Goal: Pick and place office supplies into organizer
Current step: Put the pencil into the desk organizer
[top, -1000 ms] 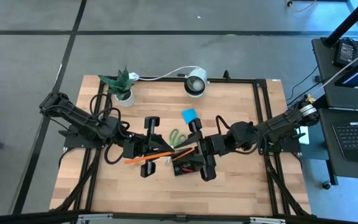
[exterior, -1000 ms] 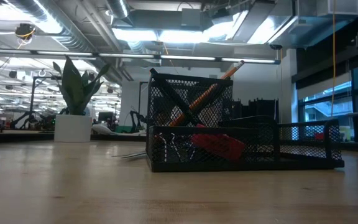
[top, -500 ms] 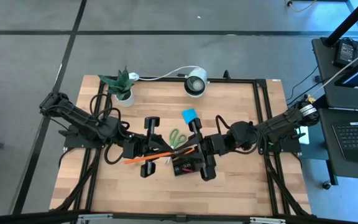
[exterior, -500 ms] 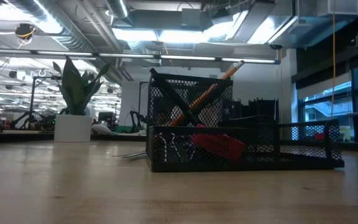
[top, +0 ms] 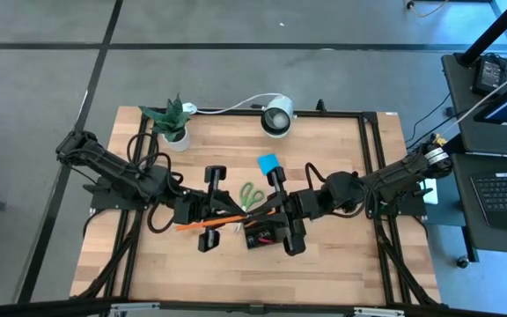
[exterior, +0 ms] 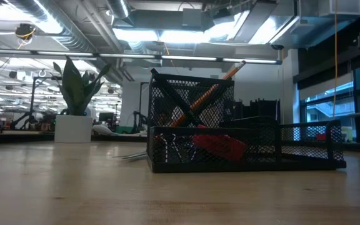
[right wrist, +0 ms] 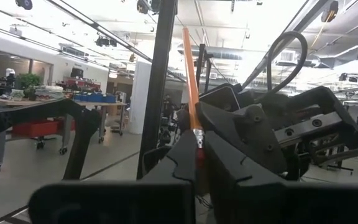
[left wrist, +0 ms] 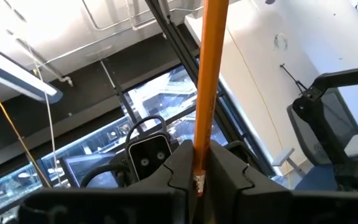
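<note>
Wooden surface (top: 324,264) under both arms, workshop ceiling lights glaring beyond. Left end effector (top: 202,217) is clamped on an orange pencil (top: 208,224), and in its wrist view the pencil (left wrist: 205,93) runs straight out from between the closed fingers (left wrist: 179,163). From above, that pencil lies lengthwise across the surface, pointing from the left arm toward the organizer (top: 267,234). Right end effector (top: 284,214) is pinched shut on the same orange pencil (right wrist: 191,87), eraser end at the fingertips, shaft standing up. So one pencil, held by both grips, just over the black mesh organizer (exterior: 242,147). Green-handled scissors (top: 251,193) lie just behind the grippers, one blue sticky-note pad (top: 269,164) farther back. One plant (top: 171,121), one white lamp (top: 277,117) along the far edge
</note>
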Controlling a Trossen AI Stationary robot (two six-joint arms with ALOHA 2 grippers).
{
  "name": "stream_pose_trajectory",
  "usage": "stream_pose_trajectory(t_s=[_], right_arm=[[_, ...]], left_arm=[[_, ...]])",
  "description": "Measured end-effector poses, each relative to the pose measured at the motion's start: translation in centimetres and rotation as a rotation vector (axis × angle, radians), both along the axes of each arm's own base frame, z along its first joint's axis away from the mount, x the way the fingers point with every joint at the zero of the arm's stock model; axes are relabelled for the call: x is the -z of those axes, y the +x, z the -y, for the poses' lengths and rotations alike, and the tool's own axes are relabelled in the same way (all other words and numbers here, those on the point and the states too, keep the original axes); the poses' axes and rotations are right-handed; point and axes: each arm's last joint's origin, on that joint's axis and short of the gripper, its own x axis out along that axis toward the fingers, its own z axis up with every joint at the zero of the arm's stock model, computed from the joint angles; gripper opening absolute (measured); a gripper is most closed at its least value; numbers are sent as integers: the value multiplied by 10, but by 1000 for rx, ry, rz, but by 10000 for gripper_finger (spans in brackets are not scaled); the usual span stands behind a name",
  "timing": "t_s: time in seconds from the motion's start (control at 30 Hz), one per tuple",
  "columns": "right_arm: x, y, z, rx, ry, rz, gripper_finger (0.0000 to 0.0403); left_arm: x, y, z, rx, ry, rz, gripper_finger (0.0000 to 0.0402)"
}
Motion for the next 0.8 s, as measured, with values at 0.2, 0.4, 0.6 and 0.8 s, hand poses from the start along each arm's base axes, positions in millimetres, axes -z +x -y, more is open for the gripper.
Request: stream_pose_trajectory(t_s=[0.2,0.4,0.6,0.8], right_arm=[[1,0,0,18,-18,-1,18],[-2,-2,2,55,-31,5,20],[-10,-11,5,61,-50,-12,20],[-19,-37,18,212,-132,-211,20]], left_arm=[[2,1,0,12,-58,-39,80],[12,4,-1,-46,-155,-204,135],[23,-5,0,-211,-221,-392,165],[30,-32,2,-296,-345,-601,168]])
